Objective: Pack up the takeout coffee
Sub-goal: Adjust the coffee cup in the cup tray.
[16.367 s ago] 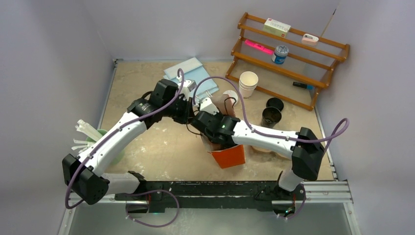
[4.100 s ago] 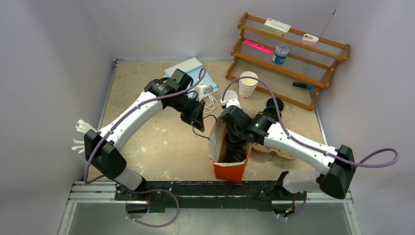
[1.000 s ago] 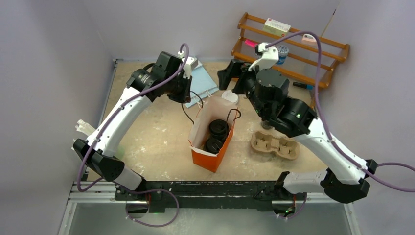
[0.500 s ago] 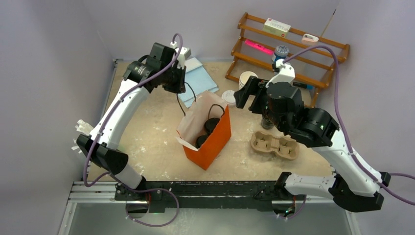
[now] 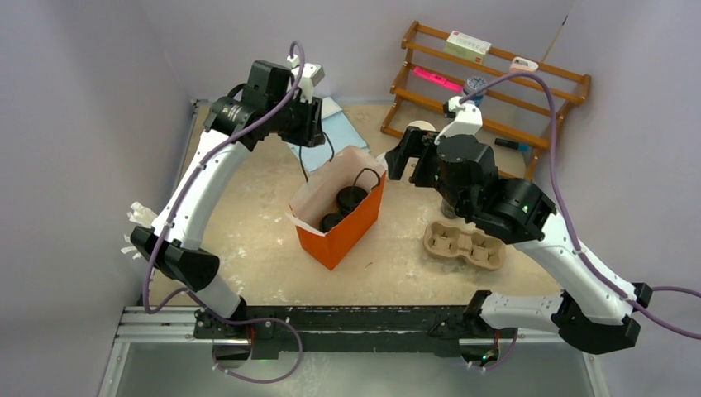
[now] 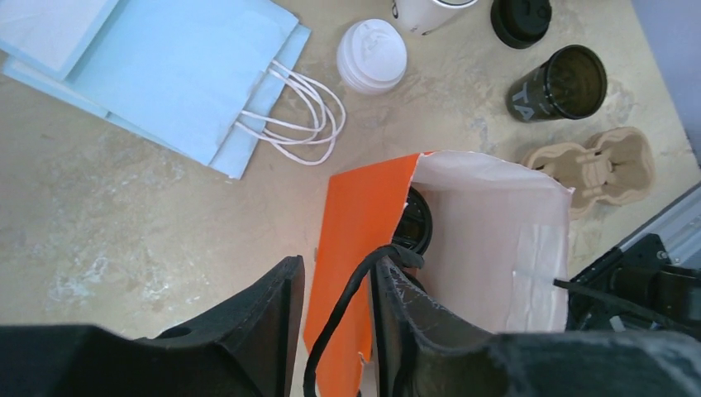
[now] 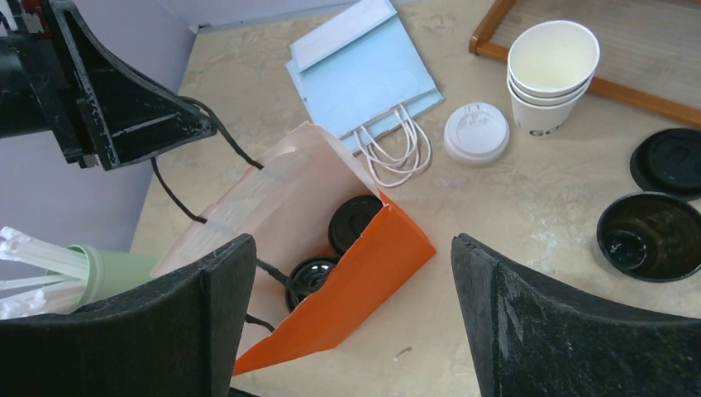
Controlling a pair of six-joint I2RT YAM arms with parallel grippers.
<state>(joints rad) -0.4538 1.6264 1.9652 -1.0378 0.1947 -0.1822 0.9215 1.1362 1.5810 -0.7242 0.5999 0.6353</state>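
Two takeout coffee cups with black lids (image 7: 354, 222) (image 7: 312, 277) stand inside the orange paper bag (image 5: 347, 231), which rests upright on the table. My left gripper (image 6: 337, 273) hovers over the bag's rim. Its jaws stand apart, and the bag's black cord handle (image 6: 351, 298) hangs loosely between them against the right finger. My right gripper (image 7: 351, 244) is wide open to the right of the bag and holds nothing. Further right, an uncapped black cup (image 7: 649, 236) stands on the table, and a loose black lid (image 7: 670, 161) lies behind it.
A stack of white cups (image 7: 552, 74) and a white lid (image 7: 477, 132) sit near the wooden rack (image 5: 496, 91). Light blue bags (image 6: 165, 74) lie at the back. The brown pulp carrier (image 5: 463, 246) is at the right, a green cup of straws (image 7: 107, 273) at the left.
The left gripper carried the bag left by its handle, then opened its jaws. The right arm swung away to the right and rose.
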